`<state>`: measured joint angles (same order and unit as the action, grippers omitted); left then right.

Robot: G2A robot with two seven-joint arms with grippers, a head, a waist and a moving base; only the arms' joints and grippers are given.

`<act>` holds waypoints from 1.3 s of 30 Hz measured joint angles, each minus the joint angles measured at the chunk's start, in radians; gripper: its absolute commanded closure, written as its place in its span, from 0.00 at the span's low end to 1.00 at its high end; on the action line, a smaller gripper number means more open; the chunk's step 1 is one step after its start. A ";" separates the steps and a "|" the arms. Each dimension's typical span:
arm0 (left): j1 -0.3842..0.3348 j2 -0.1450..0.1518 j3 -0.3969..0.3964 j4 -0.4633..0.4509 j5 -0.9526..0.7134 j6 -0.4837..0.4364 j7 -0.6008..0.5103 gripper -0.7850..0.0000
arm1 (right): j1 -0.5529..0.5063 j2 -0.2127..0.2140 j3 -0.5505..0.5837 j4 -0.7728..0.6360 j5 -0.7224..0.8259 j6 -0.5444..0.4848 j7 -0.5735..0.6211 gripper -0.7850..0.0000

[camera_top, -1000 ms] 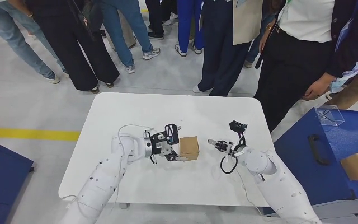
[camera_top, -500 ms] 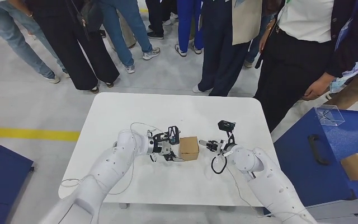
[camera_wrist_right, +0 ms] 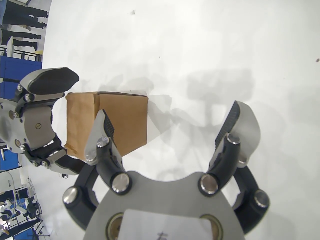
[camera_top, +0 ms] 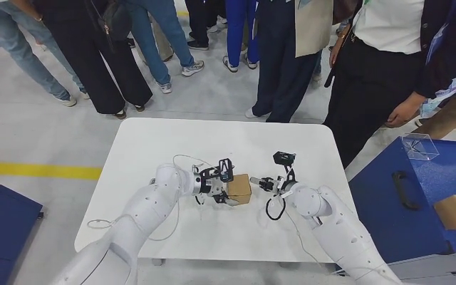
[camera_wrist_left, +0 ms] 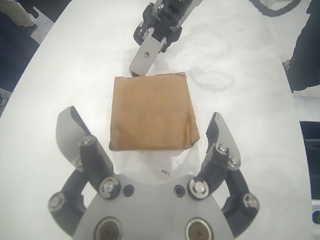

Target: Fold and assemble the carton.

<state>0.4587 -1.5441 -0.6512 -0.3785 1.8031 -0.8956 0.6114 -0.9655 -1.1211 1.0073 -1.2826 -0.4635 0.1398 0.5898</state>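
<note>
While the left gripper (camera_wrist_left: 143, 112) sits left of the brown carton (camera_top: 241, 189) with its fingers spread wide around that end, the carton rests mid-way across the white table (camera_top: 285, 142); at its right, the right gripper (camera_wrist_right: 169, 108), fingers likewise apart, has one fingertip against its edge.

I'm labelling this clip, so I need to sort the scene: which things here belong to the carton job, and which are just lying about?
Belongs to the job: carton; left claw, open around it; right claw, open, at its opposite side.
Just lying about: blue crate beside the table; clear box at the crate's far edge.
</note>
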 measured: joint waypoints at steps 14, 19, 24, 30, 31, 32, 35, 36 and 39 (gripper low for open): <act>-0.014 -0.015 0.034 0.059 0.011 0.007 0.063 0.20 | -0.002 -0.008 0.015 0.011 -0.016 0.007 0.000 0.00; -0.015 -0.017 0.042 0.068 0.010 0.011 0.075 0.29 | -0.005 -0.012 0.015 0.013 -0.025 0.011 -0.005 0.00; -0.017 -0.016 0.048 0.074 0.010 0.015 0.090 0.47 | -0.009 -0.016 0.017 0.013 -0.029 0.014 -0.006 0.00; -0.021 -0.012 0.049 0.076 0.006 0.027 0.104 1.00 | -0.011 -0.018 0.041 0.012 -0.017 0.008 -0.016 0.00; -0.021 -0.011 0.048 0.076 0.003 0.028 0.103 1.00 | -0.011 -0.017 0.051 0.013 -0.008 0.003 -0.017 0.00; -0.022 -0.010 0.046 0.077 -0.002 0.028 0.101 1.00 | -0.011 -0.015 0.063 0.013 0.001 -0.003 -0.017 0.00; -0.024 -0.007 0.032 0.074 -0.036 0.007 0.092 1.00 | -0.016 -0.008 0.113 0.011 0.033 -0.029 -0.017 0.00; -0.027 -0.005 0.023 0.076 -0.058 -0.016 0.084 1.00 | -0.019 -0.004 0.136 0.011 0.048 -0.038 -0.015 0.00; -0.033 -0.002 -0.009 0.085 -0.145 -0.104 0.055 1.00 | -0.027 0.005 0.192 0.009 0.084 -0.051 -0.002 0.00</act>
<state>0.4253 -1.5458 -0.6601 -0.2932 1.6585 -1.0000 0.6667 -0.9927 -1.1160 1.1992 -1.2739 -0.3793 0.0889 0.5877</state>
